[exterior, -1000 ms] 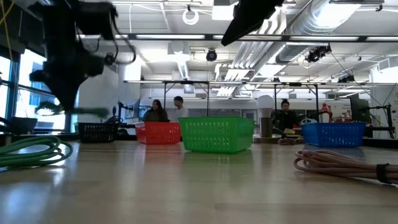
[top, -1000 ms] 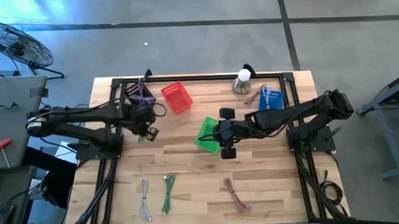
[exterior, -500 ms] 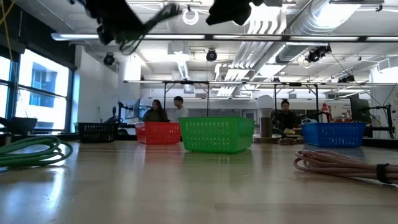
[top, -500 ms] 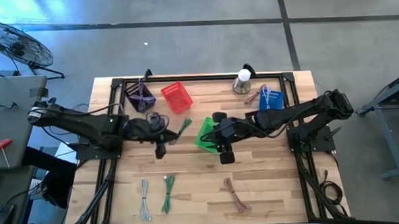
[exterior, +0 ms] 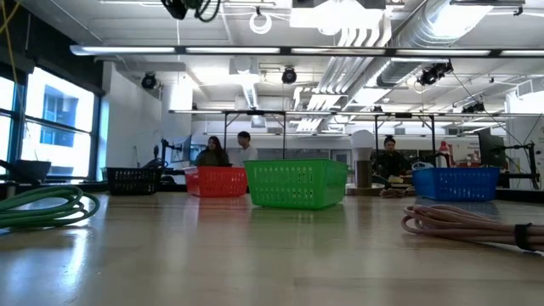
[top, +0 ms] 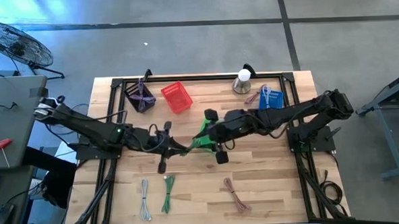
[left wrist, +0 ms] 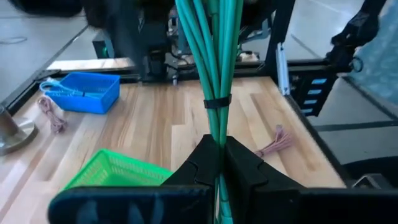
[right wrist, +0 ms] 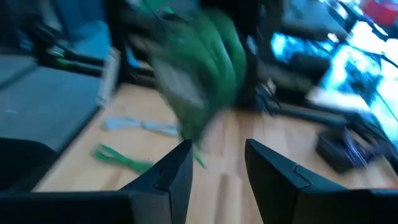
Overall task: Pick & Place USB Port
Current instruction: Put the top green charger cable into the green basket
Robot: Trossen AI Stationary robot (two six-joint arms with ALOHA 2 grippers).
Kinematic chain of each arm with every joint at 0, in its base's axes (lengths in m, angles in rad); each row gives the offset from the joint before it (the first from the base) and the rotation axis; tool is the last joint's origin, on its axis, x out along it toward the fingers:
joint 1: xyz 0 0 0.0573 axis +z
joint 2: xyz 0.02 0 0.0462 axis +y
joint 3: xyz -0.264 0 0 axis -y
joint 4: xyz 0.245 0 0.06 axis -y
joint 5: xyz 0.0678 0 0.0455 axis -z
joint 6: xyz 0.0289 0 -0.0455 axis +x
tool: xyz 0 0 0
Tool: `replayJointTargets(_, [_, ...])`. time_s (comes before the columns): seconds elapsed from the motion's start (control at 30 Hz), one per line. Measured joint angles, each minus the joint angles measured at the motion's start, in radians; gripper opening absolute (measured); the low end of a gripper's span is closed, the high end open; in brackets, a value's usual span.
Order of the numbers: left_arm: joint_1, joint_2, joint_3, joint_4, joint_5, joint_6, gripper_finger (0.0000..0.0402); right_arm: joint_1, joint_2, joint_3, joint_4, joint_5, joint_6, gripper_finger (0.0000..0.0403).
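**Wooden table and what is lying on it**

A light wooden plank table with a black metal frame is carrying everything. A green plastic mesh basket is sitting just beside the right gripper's fingers, with a red plastic basket, a dark basket of purple cables and a blue plastic basket standing farther off. A grey cable bundle, a green cable bundle and a brownish-pink cable bundle are lying well apart from both grippers' fingers.

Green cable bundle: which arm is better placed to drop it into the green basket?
Right. The left gripper is shut on the green cable bundle, right beside the green basket. The right gripper hangs over the basket with open fingers, holding nothing.
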Motion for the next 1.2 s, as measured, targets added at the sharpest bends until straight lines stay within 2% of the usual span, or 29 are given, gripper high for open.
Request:
replayJointTargets(0.13, [0.0,0.023,0.0,0.022,0.004,0.038,0.0006,0.001,0.0,0.0,0.042,-0.093,-0.002,0.0138])
replayJointTargets(0.5, [0.0,0.027,0.0,0.057,0.024,0.043,0.0006,0.001,0.002,0.0,0.052,-0.099,-0.015,0.0138])
replayJointTargets(0.7, [0.0,0.027,0.0,0.062,0.019,0.047,0.0006,0.001,0.03,0.0,0.09,-0.155,-0.025,0.0138])
replayJointTargets(0.9, [0.0,0.027,0.0,0.064,0.018,0.055,0.0006,0.0,0.065,0.0,0.112,-0.161,-0.028,0.0134])
replayJointTargets(1.03, [0.0,0.027,0.0,0.064,0.022,0.062,0.0006,0.0,0.074,0.0,0.116,-0.182,-0.078,0.0102])
replayJointTargets(1.2, [-0.001,0.027,0.0,0.064,0.027,0.062,0.0006,-0.002,0.075,0.0,0.113,-0.202,-0.111,0.002])
